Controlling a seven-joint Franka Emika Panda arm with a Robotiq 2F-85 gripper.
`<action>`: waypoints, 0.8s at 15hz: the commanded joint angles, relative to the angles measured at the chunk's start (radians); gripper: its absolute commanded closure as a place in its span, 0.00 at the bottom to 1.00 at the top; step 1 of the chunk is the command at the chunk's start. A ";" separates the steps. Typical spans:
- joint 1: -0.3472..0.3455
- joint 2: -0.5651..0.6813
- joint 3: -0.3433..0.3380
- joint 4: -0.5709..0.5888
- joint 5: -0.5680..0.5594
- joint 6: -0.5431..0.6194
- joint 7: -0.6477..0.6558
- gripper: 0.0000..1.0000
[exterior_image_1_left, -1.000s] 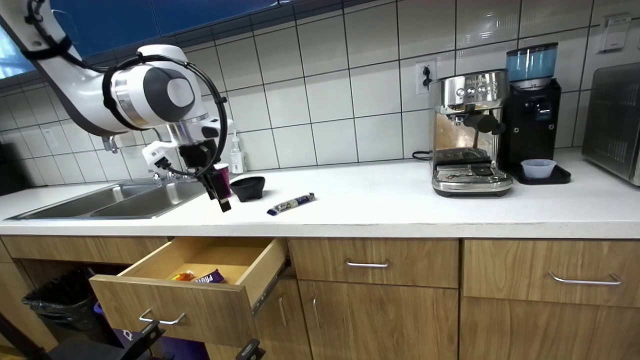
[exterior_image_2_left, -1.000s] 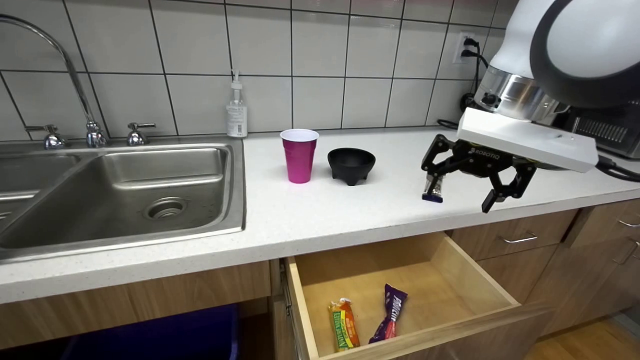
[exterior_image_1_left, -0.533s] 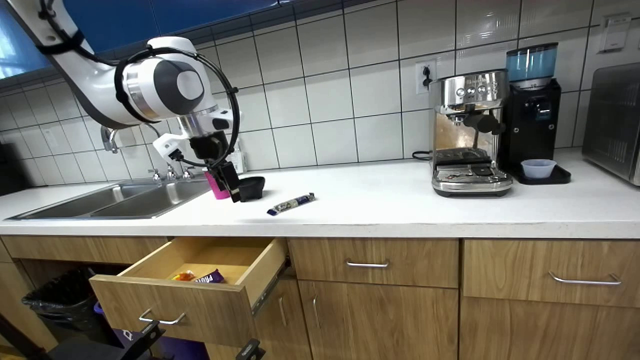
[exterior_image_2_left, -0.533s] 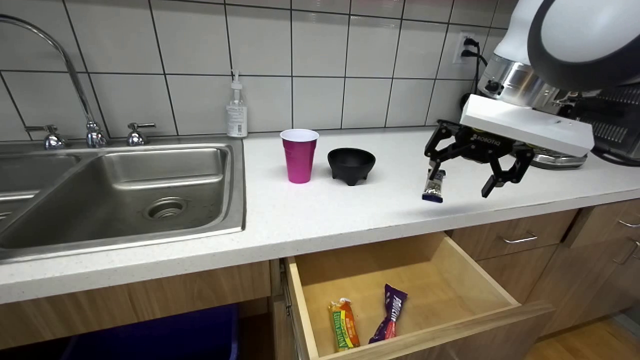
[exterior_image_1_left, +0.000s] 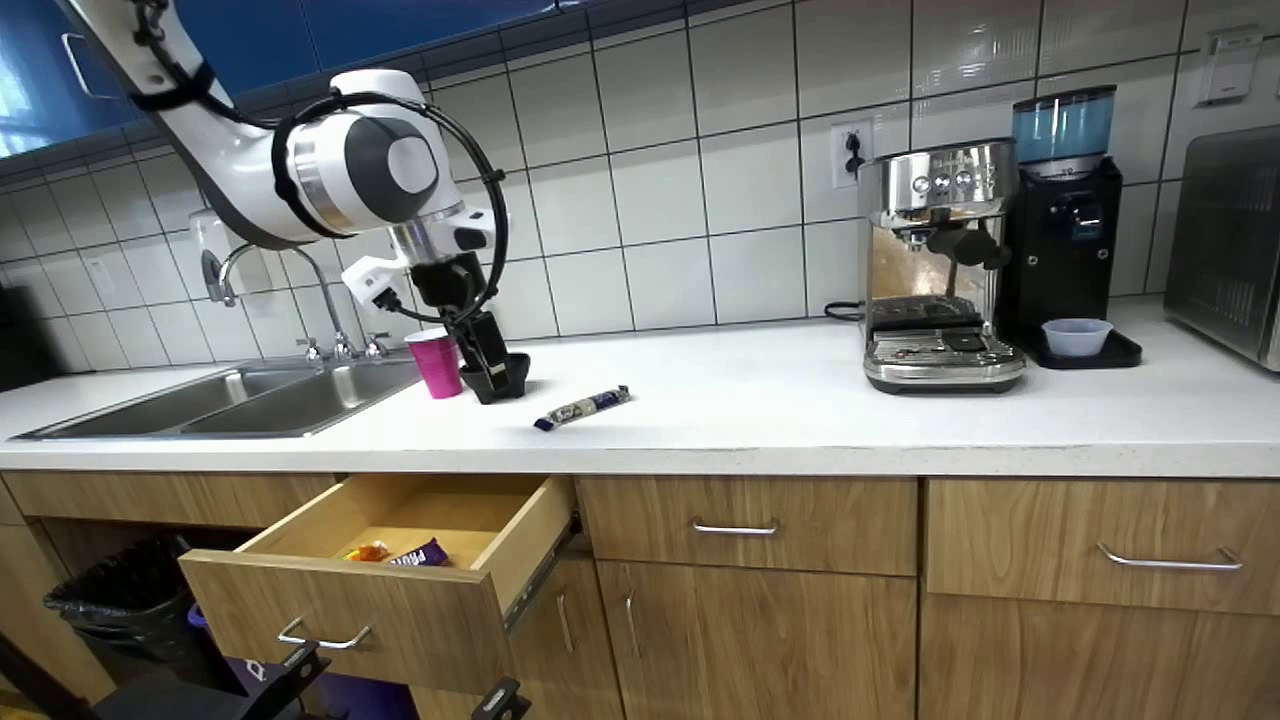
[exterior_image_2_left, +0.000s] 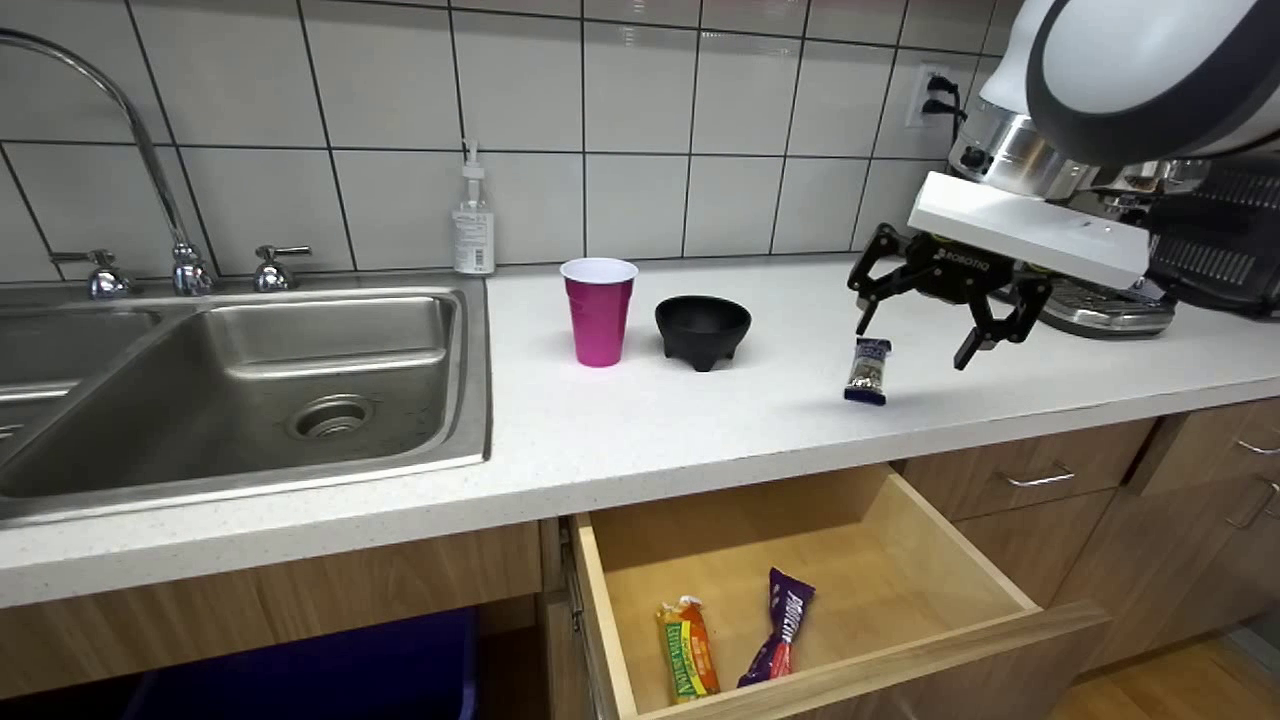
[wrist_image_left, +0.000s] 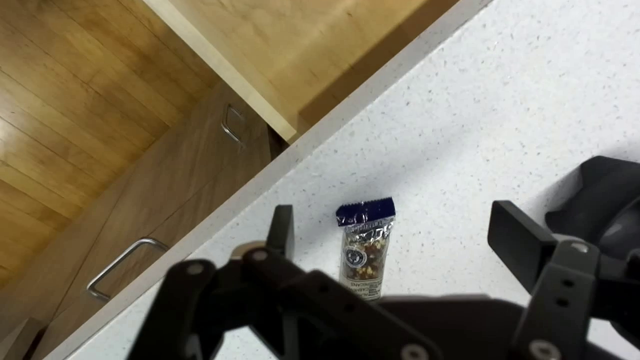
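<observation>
My gripper (exterior_image_2_left: 912, 348) is open and empty above the white counter. In the wrist view its fingers (wrist_image_left: 393, 216) stand apart on either side of a snack bar (wrist_image_left: 367, 250) with dark blue ends and a clear middle. The bar lies on the counter, nearer the left finger in that view, and its lower part is hidden by the gripper. It also shows in both exterior views (exterior_image_1_left: 583, 408) (exterior_image_2_left: 868, 372). A black footed bowl (exterior_image_2_left: 702, 325) and a pink cup (exterior_image_2_left: 598, 320) stand on the counter. In an exterior view the gripper (exterior_image_1_left: 487, 392) overlaps the bowl.
Below the counter edge an open drawer (exterior_image_2_left: 740, 525) holds an orange-green wrapped bar (exterior_image_2_left: 688, 650) and a purple one (exterior_image_2_left: 780, 630). A sink (exterior_image_2_left: 478, 400) and soap bottle (exterior_image_2_left: 473, 235) are beside the cup. A coffee machine (exterior_image_1_left: 940, 270), grinder (exterior_image_1_left: 1062, 230) and microwave (exterior_image_1_left: 1225, 240) stand along the counter.
The arm has moved along and farther back over the counter, rightward in an exterior view. The snack bar, partly covered by a finger before, now shows whole. The gripper has stayed open.
</observation>
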 joint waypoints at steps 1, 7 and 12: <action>-0.017 0.065 -0.015 0.087 -0.004 -0.026 -0.028 0.00; -0.013 0.157 -0.056 0.191 0.006 -0.029 -0.050 0.00; -0.006 0.227 -0.085 0.269 0.020 -0.036 -0.044 0.00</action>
